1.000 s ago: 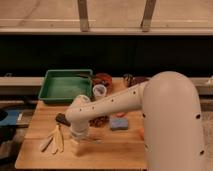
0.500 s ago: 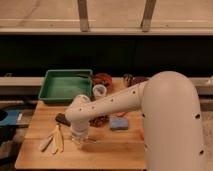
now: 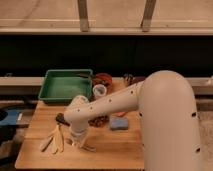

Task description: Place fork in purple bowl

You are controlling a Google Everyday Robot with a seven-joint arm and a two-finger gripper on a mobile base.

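The fork (image 3: 89,148) is a slim silver piece lying on the wooden table (image 3: 115,150) near its front edge. My gripper (image 3: 76,142) points straight down at the fork's middle and is shut on it, so both ends stick out. The fork still rests on the tabletop. The purple bowl (image 3: 99,121) is a dark round shape just behind my forearm (image 3: 110,102), which hides most of it. It sits far back and to the right of the gripper.
Pale wooden utensils (image 3: 52,140) lie left of the gripper. A blue sponge (image 3: 118,123) sits in front of the purple bowl. A green tray (image 3: 65,85), a white cup (image 3: 100,91) and a reddish-brown bowl (image 3: 103,79) stand at the back. A black block (image 3: 60,119) lies near the wrist.
The gripper has shut on the fork. The arm has otherwise hardly moved, and the other things have stayed in place.
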